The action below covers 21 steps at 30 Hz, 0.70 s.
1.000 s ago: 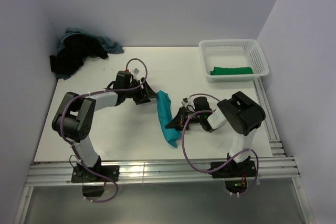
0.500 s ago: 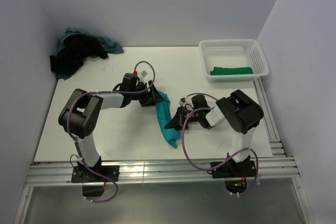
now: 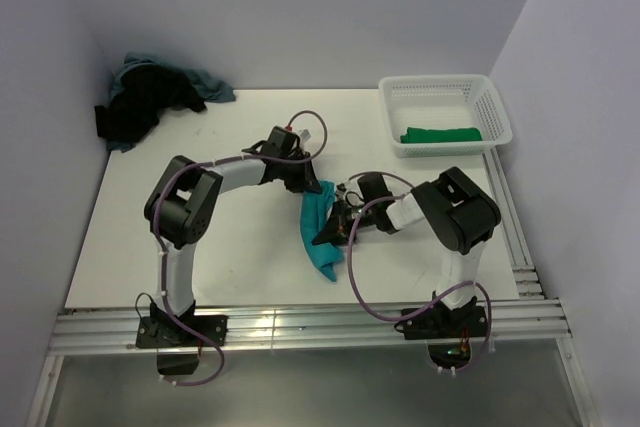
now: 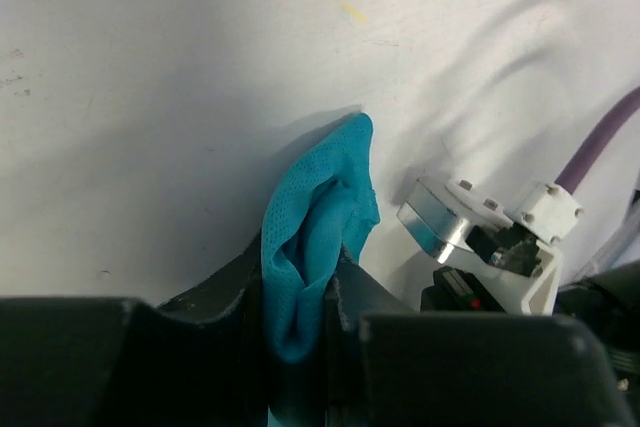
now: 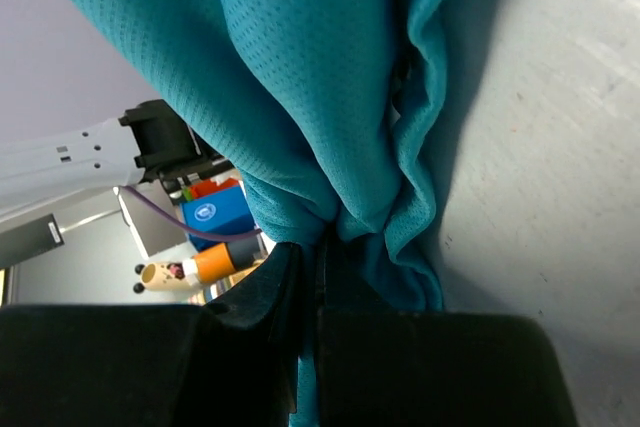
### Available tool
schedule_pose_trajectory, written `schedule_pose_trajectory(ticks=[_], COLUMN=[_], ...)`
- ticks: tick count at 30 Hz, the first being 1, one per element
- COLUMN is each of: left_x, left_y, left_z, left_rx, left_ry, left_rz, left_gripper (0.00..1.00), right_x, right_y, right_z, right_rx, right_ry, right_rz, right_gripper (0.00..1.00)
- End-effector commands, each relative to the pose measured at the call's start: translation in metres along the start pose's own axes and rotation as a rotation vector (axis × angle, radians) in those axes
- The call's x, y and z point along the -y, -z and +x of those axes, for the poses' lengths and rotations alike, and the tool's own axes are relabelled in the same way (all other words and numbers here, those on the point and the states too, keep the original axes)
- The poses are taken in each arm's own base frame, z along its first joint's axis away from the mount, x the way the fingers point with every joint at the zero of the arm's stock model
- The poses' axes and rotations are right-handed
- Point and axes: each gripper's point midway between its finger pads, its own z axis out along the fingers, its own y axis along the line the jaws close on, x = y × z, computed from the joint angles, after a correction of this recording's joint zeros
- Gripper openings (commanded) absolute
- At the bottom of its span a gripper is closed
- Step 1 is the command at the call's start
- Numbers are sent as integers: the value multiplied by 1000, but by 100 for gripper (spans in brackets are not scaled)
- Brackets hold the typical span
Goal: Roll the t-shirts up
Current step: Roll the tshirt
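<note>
White table (image 3: 200, 247), near edge outward: I find the teal t-shirt (image 3: 322, 250) bunched into a narrow strip at centre, its long axis running near to far. My right gripper (image 3: 328, 234) is clamped on its middle from the right, and my left gripper (image 3: 312, 185) pinches the far end. Beyond, a green t-shirt (image 3: 440, 134) lies in the basket (image 3: 395, 117), and dark t-shirts (image 3: 145, 102) are heaped far left.

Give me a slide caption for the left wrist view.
Left gripper pinching a bunched fold of the teal t-shirt over the white table.
</note>
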Motion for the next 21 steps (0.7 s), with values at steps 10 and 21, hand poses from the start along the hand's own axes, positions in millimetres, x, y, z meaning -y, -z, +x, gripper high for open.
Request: schedule_pose_trajectory(ticks=[10,21], left_x=[-18,-23], left_y=[18,96], left_z=[-10,-33], left_rx=[45,157], left_ry=[-48,-118], left_rz=[-177,-15], left_gripper=[62,73], right_x=[60,73], right_y=[2,19], right_z=[17,19], right_rx=[-49,-173], right_ry=[-87,-118], right_rz=[244,273], right_gripper=[0,0])
